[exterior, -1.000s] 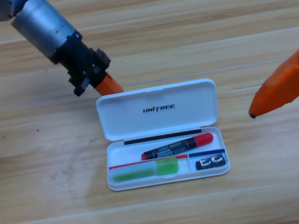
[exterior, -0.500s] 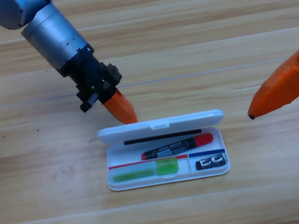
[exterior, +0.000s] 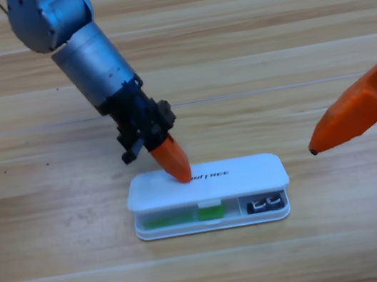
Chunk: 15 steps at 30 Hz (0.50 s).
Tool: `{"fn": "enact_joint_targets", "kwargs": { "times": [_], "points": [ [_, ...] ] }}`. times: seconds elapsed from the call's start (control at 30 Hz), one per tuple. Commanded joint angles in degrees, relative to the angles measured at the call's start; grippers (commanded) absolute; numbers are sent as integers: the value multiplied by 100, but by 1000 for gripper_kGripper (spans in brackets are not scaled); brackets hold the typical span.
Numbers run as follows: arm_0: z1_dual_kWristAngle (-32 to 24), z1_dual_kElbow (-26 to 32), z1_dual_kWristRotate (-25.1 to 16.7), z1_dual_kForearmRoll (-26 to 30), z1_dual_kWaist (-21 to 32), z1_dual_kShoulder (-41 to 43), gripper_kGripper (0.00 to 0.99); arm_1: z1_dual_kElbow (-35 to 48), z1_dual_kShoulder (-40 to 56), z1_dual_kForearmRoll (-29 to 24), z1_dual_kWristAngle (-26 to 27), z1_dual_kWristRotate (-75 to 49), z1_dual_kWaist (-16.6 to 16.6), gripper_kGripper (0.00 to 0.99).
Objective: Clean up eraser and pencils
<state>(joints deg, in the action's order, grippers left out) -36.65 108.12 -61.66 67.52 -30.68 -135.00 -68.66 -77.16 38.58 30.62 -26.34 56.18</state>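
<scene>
The white case (exterior: 213,225) lies at the table's middle with its lid (exterior: 245,177) tilted low over the tray, leaving only a front strip showing. In that strip I see the green pencil (exterior: 180,218) on the left and the dark eraser (exterior: 266,204) on the right. The lid hides the black pencil. My left gripper (exterior: 176,166) points down with its orange jaws together, their tip pressing on the lid's upper left part. It holds nothing. My right gripper (exterior: 348,213) waits at the right edge, its jaws wide apart and empty.
The left arm's grey forearm (exterior: 92,59) slants in from the upper left over the wooden table (exterior: 64,263). The right gripper's upper jaw reaches in near the case's right end.
The left gripper has moved down and right from behind the case, pushing the lid over from upright to nearly flat on the tray. The black pencil has gone from view. The right gripper barely moved.
</scene>
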Motion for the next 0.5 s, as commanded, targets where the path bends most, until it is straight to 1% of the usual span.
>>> {"fn": "enact_joint_targets", "kwargs": {
  "times": [0.03, 0.37, 0.5],
  "points": [
    [175, -476, 110, -292, -237, 132, 0, 89, -291, -114, 111, 76, -116, 983],
    [386, -1417, 198, -987, -255, 545, 0, 98, -335, -114, 111, 76, -116, 983],
    [465, -1830, 234, -1347, -307, 642, 0, 98, -344, -114, 111, 76, -116, 983]
  ]
}}
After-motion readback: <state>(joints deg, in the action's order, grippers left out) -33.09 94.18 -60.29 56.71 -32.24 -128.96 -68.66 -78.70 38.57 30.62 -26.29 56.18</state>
